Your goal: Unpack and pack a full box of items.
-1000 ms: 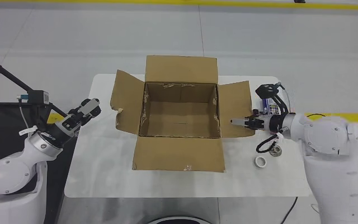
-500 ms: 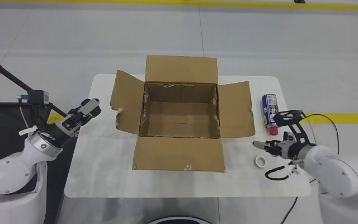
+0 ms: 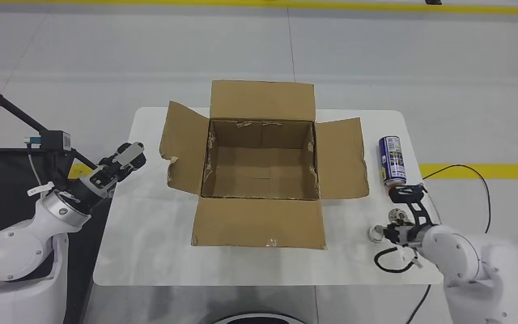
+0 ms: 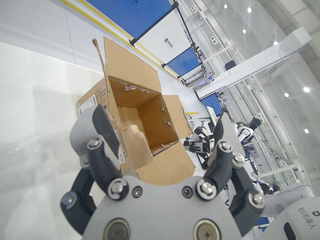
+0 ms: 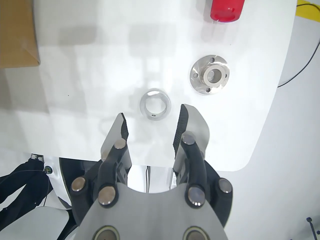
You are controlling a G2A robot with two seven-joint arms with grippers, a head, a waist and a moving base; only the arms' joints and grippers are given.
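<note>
An open cardboard box (image 3: 261, 170) stands mid-table, flaps spread, its inside bare. To its right lies a blue spray can (image 3: 391, 159) with a red cap (image 5: 228, 3). Nearer the front sit a metal flange (image 3: 397, 215) (image 5: 210, 74) and a white ring (image 3: 375, 233) (image 5: 155, 103). My right gripper (image 3: 390, 236) (image 5: 152, 119) hovers open just short of the ring, nothing between its fingers. My left gripper (image 3: 129, 155) (image 4: 160, 121) is open and empty off the table's left edge, facing the box (image 4: 140, 116).
The white table (image 3: 162, 251) has bare room to the left of and in front of the box. A box flap corner (image 5: 17, 21) lies beside the ring area. The table's front right corner (image 5: 245, 158) is close to the right gripper. A black cable (image 3: 461, 174) trails over the floor on the right.
My right arm has pulled back from the box's right flap toward the table's front right corner, uncovering the spray can, and now hangs by the ring. The left arm has kept still.
</note>
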